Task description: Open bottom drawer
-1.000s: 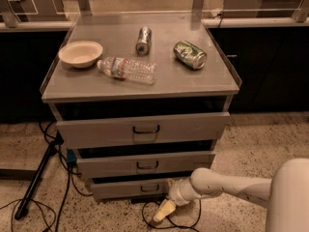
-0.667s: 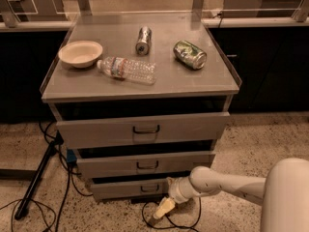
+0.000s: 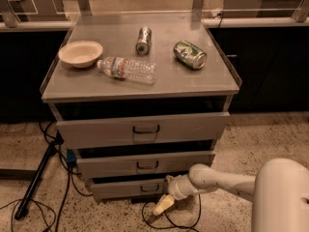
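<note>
The bottom drawer (image 3: pixel 128 188) is the narrowest grey front of three, low on the cabinet, with a small dark loop handle (image 3: pixel 149 188) at its centre. It stands slightly out from the cabinet body. My gripper (image 3: pixel 163 204) is at the end of the white arm (image 3: pixel 217 180), which comes in from the lower right. It hangs just below and to the right of the handle, near the floor, pointing down-left. It does not touch the handle.
The middle drawer (image 3: pixel 145 164) and top drawer (image 3: pixel 142 128) stand partly out above. On the cabinet top (image 3: pixel 203 86) lie a bowl (image 3: pixel 80 53), a plastic bottle (image 3: pixel 127 70) and two cans (image 3: pixel 143 40) (image 3: pixel 189 54). Cables (image 3: pixel 43 211) and a dark stand leg (image 3: pixel 36 178) lie at the left.
The arm and gripper have shifted very slightly; the drawers have not visibly moved.
</note>
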`<state>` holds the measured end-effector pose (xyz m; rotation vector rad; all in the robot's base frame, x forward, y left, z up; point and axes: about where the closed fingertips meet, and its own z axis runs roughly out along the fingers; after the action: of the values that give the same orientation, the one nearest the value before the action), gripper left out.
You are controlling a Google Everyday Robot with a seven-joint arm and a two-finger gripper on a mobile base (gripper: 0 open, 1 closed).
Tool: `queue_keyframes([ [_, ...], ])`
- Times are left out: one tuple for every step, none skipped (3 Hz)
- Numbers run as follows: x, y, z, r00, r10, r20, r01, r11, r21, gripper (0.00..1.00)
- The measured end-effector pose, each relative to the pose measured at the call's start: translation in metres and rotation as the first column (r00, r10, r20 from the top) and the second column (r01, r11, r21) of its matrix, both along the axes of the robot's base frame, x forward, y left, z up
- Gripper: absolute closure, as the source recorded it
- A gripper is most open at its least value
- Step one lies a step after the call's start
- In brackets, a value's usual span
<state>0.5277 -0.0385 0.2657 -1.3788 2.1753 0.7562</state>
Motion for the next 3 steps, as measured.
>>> queue_keyframes([
  [0.011,0.001,-0.021,0.9999,-0.008,-0.01,0.008,1.0,0.016,0.0],
  [0.019,0.005,-0.029,1.0,-0.004,-0.006,0.004,1.0,0.024,0.0],
  [0.041,0.016,-0.031,0.9997,0.015,0.022,-0.016,1.0,0.027,0.0],
])
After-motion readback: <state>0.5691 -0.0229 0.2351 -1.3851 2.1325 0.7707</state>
